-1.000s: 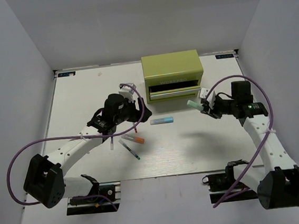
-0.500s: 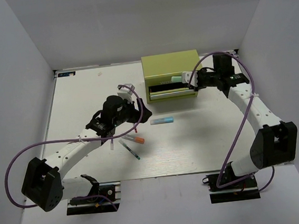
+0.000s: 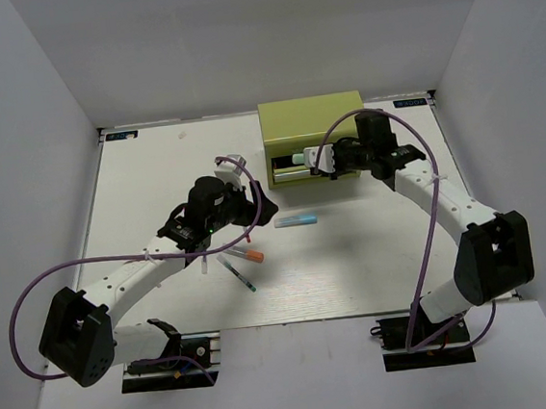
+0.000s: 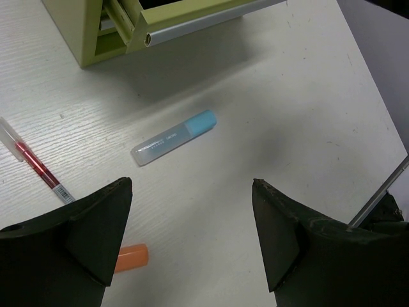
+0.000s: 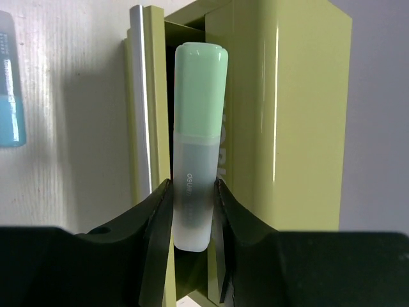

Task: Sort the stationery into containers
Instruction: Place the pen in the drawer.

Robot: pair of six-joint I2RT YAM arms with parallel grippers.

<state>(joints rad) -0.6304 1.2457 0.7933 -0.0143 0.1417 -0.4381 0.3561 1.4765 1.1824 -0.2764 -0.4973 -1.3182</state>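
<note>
the right hand [image 5: 192, 217] is closed snugly on the clear barrel of a mint-green-capped highlighter [image 5: 199, 128], holding it above the pulled-out drawer [image 5: 148, 96] of the olive-green rectangular metal box [image 5: 300, 115]. the box stands at 12 o'clock on the white worktop [image 3: 374, 253]. the left hand [image 4: 192, 236] is spread wide and holds nothing, hovering over a light-blue-capped clear highlighter [image 4: 174, 137] that lies at 6 o'clock from the box. a red-and-clear pen [image 4: 38, 167] and an orange cap [image 4: 131, 257] lie toward 8 o'clock of that highlighter.

the drawer opening looks narrow. if the green highlighter is let go too far toward the drawer's front rail, it could likely catch there and roll off onto the worktop. or it could lie proud and jam the drawer on closing.

white print on the held barrel seems to read "deli". raised lettering on the box front is mostly hidden behind the highlighter. the blue one's print is too fine to read, and the red pen carries a barcode sticker.
</note>
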